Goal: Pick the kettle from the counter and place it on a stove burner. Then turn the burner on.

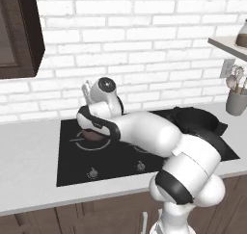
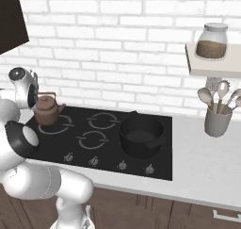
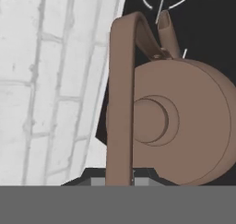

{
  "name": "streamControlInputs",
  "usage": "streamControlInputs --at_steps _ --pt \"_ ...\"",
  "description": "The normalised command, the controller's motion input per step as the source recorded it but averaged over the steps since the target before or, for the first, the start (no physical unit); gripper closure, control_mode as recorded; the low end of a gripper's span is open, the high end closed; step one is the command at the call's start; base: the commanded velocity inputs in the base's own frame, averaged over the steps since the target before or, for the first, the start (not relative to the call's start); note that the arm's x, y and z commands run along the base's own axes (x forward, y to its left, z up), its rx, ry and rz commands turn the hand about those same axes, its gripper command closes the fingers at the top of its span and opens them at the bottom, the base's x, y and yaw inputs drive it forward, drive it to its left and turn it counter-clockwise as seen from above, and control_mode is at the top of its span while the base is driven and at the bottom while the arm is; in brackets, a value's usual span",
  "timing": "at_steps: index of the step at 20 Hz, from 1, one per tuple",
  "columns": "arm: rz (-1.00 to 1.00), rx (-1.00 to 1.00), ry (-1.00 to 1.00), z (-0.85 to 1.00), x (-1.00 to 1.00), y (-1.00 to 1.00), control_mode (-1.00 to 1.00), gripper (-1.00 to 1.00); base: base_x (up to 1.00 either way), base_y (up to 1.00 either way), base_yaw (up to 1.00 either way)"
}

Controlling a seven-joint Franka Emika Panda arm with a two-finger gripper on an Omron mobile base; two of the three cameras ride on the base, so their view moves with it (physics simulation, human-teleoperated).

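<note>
1. kettle (image 2: 47,110) upright on the black cooktop (image 2: 108,148), over the far left burner ring (image 2: 55,128), close to the brick wall (image 2: 117,58).
2. in the hand view, arched handle (image 3: 120,103) running down between the finger tips at the bottom edge; jaws apparently pinching it, though contact itself hidden by the grey band, so not certain.
3. gripper (image 2: 36,101) just beside and above the kettle in the right base view, wrist tucked near the wall.
4. risk: opening and lifting off crooked, catching the thin handle and tipping or dragging the kettle off the ring.
5. risk: kettle not centred on the ring; hard to judge from these angles, arm hiding much of it in the left base view.
6. risk: choosing the wrong knob (image 2: 68,157) from the front row, heating the black pot (image 2: 140,136) instead of the kettle.
7. risk: elbow sweeping low across the cooktop on the way to the knobs, nudging the kettle.
</note>
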Motion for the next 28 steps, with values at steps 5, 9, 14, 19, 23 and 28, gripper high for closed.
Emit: streamControlInputs --at_steps 5,9,14,19,23,28 --pt "0.00 -0.10 0.16 -0.60 0.03 0.00 -1.00 1.00 0.00 0.00 0.00" --pt "0.00 -0.05 0.13 -0.71 0.07 0.00 -1.00 1.00 0.00 0.00 0.00" --pt "0.00 0.00 0.00 -0.32 0.11 0.02 -1.00 1.00 0.00 0.00 0.00" --pt "-0.02 0.00 -0.13 0.00 0.20 0.16 -1.00 1.00 0.00 0.00 0.00" --pt "-0.05 0.00 -0.19 0.00 0.36 0.29 -1.00 1.00 0.00 0.00 0.00" --pt "-0.06 0.00 -0.12 0.00 0.40 0.33 -1.00 1.00 0.00 0.00 0.00"
